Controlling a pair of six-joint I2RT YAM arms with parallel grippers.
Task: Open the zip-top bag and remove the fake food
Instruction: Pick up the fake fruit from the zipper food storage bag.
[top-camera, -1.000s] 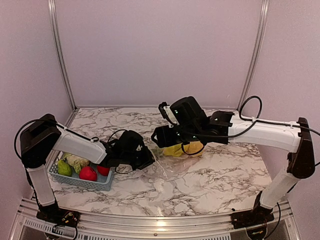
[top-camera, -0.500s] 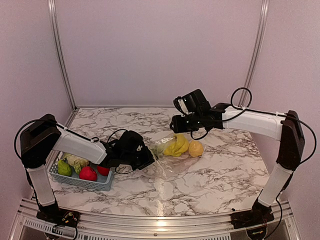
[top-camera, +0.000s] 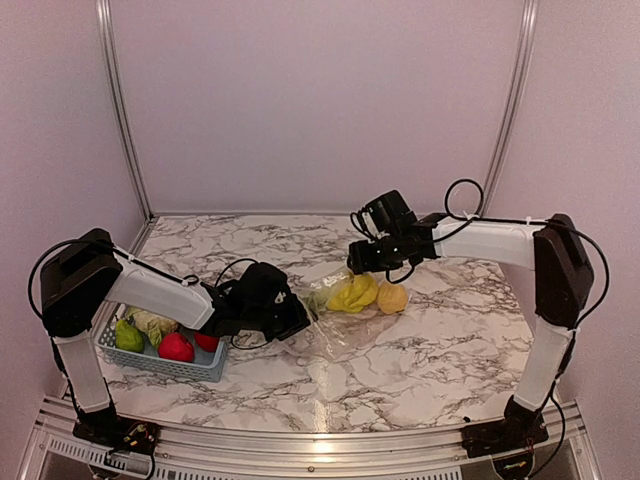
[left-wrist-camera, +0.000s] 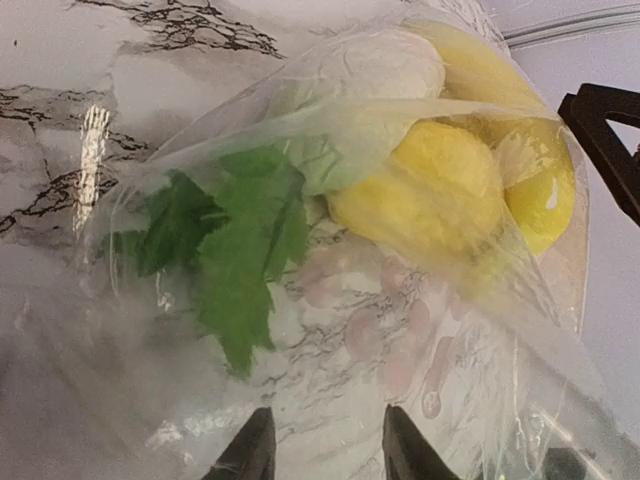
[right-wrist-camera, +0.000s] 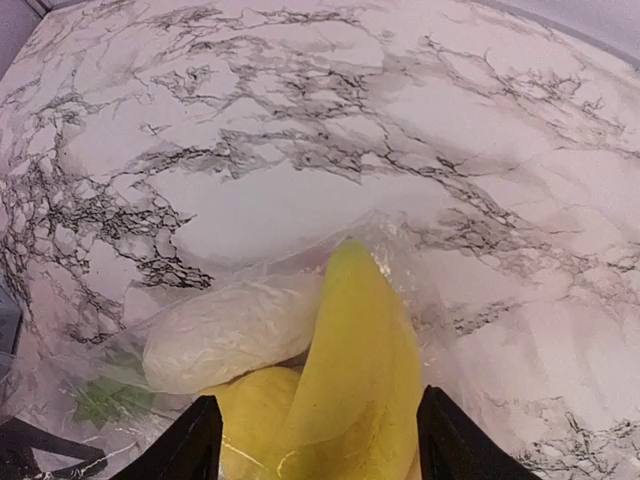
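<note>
The left gripper (left-wrist-camera: 322, 448) lies low on the marble table (top-camera: 455, 350) at the near-left end of the zip-top bag (top-camera: 345, 330). Its fingers (left-wrist-camera: 252, 452) stand partly apart. The clear film lies over and around them, and marble shows through the film in the gap. Nothing solid sits between the fingers.

The right gripper (right-wrist-camera: 325, 440) hangs just above the far end of the bag, jaws spread wide and empty, touching nothing. Directly under it is a yellow banana (right-wrist-camera: 355, 380), and beside the banana is a pale white radish.

The fake food (top-camera: 358, 293) is inside the bag, bunched at its far end. The left wrist view shows a lemon (left-wrist-camera: 430, 195), more yellow fruit behind it and a green leaf (left-wrist-camera: 235, 240), all under crinkled plastic. The rest of the bag lies flat and glossy on the marble between the two grippers.

To the left, beside the left arm, a light blue basket (top-camera: 175, 369) holds a red apple (top-camera: 176, 347), a green pear (top-camera: 128, 336) and a leafy cabbage (top-camera: 152, 322). It is well apart from the bag.
</note>
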